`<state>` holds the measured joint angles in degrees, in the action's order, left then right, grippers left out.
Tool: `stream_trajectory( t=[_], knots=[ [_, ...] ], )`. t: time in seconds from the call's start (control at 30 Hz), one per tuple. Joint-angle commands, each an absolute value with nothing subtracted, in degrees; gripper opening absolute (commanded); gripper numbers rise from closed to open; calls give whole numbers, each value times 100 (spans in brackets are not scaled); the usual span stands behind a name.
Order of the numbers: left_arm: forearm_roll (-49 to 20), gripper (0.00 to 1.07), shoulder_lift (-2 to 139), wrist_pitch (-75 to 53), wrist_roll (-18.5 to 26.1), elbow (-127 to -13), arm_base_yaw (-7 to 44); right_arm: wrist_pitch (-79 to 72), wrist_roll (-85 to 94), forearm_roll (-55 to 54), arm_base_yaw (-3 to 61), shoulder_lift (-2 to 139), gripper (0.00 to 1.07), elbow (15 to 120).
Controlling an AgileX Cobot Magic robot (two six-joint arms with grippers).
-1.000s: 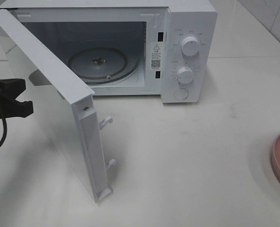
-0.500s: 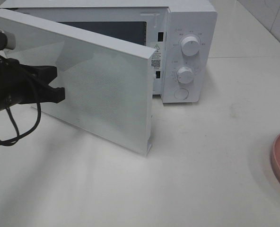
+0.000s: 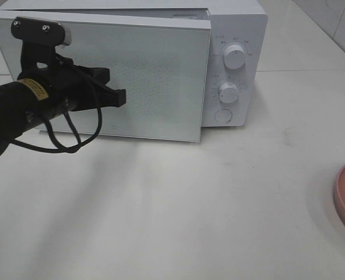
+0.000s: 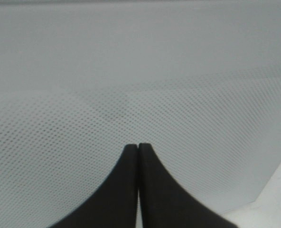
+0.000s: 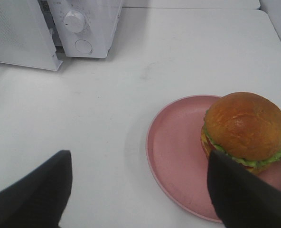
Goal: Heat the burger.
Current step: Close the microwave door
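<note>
The burger [image 5: 245, 130] sits on a plate [image 5: 176, 156] on the tabletop [image 3: 219, 204], right of and before the microwave [image 3: 233, 64].

The left gripper [image 4: 138, 145], jaws pressed together, points at a white microwave door [image 4: 131, 71]. The door's dotted mesh panel [image 4: 188, 123] lies just beyond the fingertips.

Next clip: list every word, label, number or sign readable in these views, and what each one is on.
None can be read.
Markings around the two knobs on the microwave control panel: too small and blurred to read in either view.
Yellow band with dark print on the left arm: illegible.
Microwave door, pink plate, burger: no text.
</note>
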<state>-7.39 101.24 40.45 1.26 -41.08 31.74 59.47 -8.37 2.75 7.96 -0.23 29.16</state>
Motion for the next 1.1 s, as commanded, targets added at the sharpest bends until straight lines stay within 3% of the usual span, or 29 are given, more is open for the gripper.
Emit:
stream_trajectory(
  t=[0.03,0.13,0.2,0.3,1.1],
  knots=[
    [-1381,0,10359,3988,476,-4538,3432,5947,-796,281,751,-172,75,2905],
    [-1536,0,10422,3988,567,-4635,3495,5947,-796,281,751,-172,75,2905],
    [-2034,0,10657,3965,968,-4979,3713,5947,-796,281,751,-172,75,2905],
    [-2435,0,10812,3890,1083,-5265,3850,5947,-796,281,751,-172,75,2905],
    [-2979,0,11706,3346,1639,-6853,3982,5953,-791,281,751,-172,75,2905]
  ],
)
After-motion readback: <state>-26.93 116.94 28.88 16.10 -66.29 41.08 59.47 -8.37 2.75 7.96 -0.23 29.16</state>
